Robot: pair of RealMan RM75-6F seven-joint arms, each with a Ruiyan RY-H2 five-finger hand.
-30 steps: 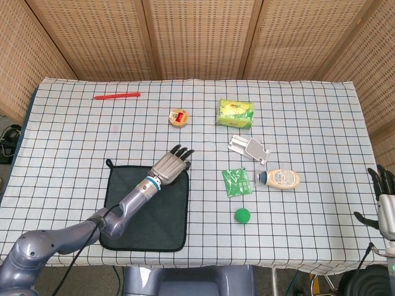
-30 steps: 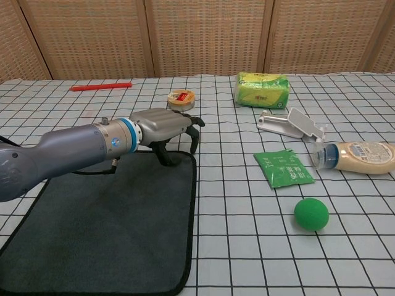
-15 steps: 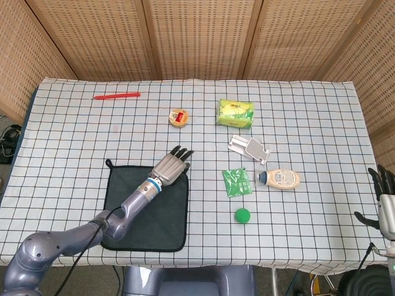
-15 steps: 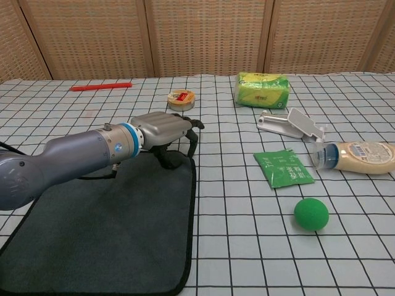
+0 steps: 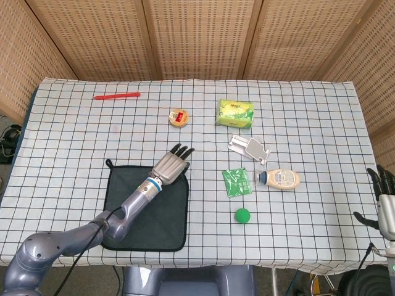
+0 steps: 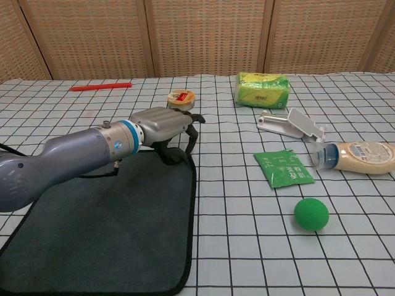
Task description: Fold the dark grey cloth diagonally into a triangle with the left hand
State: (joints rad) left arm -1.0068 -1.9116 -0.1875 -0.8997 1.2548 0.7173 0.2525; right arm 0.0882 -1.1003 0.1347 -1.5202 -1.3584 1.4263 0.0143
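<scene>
- Over the far right corner of the dark grey cloth (image 5: 147, 206) hovers the left robot hand (image 5: 171, 164), palm down, fingers (image 6: 194, 137) curled down toward that corner; from the chest view the thumb and fingertips seem to touch or nip the hem, but I cannot tell whether the cloth is truly held.
- Flat and unfolded, the cloth lies on the near left part of the counter (image 5: 74, 142), which wears a checked cover.
- Just beyond the fingertips sits a small round tin (image 5: 178, 117).
- Farther back lies a red stick (image 5: 116, 95).
- Off to the right are a yellow-green packet (image 5: 235, 113), a white clip-like piece (image 5: 249, 148), a green sachet (image 5: 237, 182), a bottle on its side (image 5: 279, 179) and a green ball (image 5: 242, 215).
- At the far right edge, off the counter, the right robot hand (image 5: 384, 200) hangs with fingers spread, holding nothing.
</scene>
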